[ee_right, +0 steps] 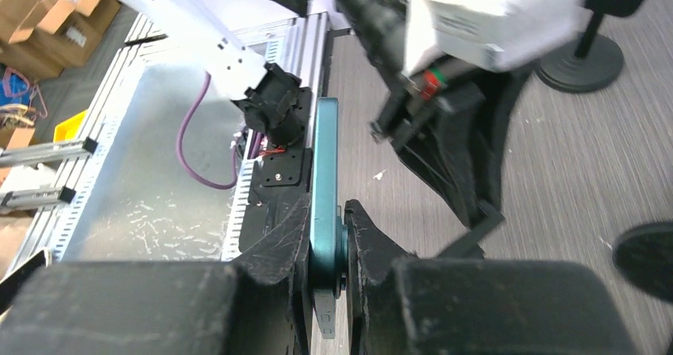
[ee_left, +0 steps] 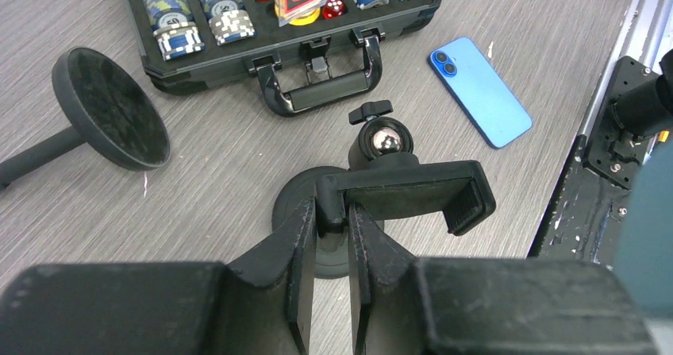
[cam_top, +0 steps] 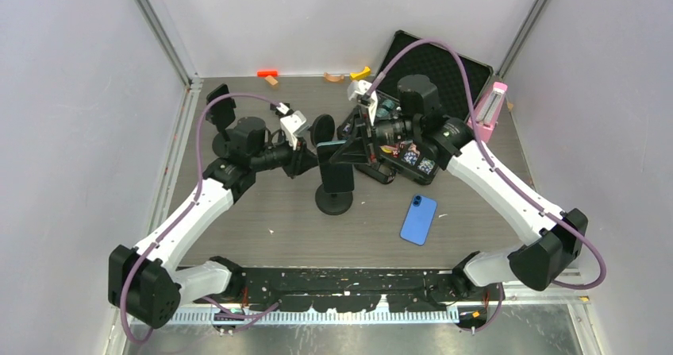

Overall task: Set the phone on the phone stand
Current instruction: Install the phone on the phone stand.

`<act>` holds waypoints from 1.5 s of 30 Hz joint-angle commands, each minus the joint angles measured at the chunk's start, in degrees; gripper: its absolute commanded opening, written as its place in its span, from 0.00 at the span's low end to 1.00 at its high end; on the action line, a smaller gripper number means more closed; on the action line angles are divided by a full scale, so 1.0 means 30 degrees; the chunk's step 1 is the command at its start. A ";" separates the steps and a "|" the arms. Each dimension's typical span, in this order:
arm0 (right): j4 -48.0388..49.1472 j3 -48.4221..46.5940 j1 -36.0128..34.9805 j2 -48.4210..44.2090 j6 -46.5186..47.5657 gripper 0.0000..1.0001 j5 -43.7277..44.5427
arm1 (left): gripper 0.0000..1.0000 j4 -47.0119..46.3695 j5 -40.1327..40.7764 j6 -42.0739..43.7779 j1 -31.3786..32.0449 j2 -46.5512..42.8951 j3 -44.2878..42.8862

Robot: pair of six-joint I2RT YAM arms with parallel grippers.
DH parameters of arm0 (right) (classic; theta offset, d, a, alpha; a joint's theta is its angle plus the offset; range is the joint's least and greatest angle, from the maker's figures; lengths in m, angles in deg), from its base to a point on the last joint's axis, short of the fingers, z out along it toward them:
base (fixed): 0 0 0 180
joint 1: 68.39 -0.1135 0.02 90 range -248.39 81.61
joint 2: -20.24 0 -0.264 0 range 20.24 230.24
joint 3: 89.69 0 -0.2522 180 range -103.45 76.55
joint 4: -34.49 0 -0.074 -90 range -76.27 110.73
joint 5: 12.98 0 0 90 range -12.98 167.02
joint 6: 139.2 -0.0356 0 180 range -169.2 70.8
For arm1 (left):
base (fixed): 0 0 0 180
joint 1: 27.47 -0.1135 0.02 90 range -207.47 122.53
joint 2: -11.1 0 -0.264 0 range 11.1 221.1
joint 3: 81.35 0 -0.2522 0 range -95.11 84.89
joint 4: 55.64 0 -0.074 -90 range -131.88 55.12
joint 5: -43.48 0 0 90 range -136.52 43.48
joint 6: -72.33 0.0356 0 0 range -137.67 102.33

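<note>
Pinching the clamp bracket of the phone stand [ee_left: 413, 192], the left gripper [ee_left: 332, 220] is seen pressed together on it. Just right of the clamp, apparently not yet seated, the teal phone [ee_right: 325, 172] is held edge-on, squeezed by the nearer right gripper [ee_right: 327, 212], its long axis extended straight out from those fingers.

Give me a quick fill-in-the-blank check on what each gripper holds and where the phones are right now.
1. The right gripper is shut on the flat faces of a ____ phone.
2. The clamp of the phone stand, pinched by the left gripper, is ____, with no phone in it.
3. The second phone, lying flat on the table, is ____.
4. The open case holds poker ____.

Missing words: teal; empty; blue; chips.
</note>
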 commanded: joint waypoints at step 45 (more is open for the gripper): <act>-0.5354 -0.5092 -0.4047 0.6275 1.1764 0.00 0.1895 | 0.00 0.0449 -0.5703 -0.0714 -0.0267 0.1559 -0.0658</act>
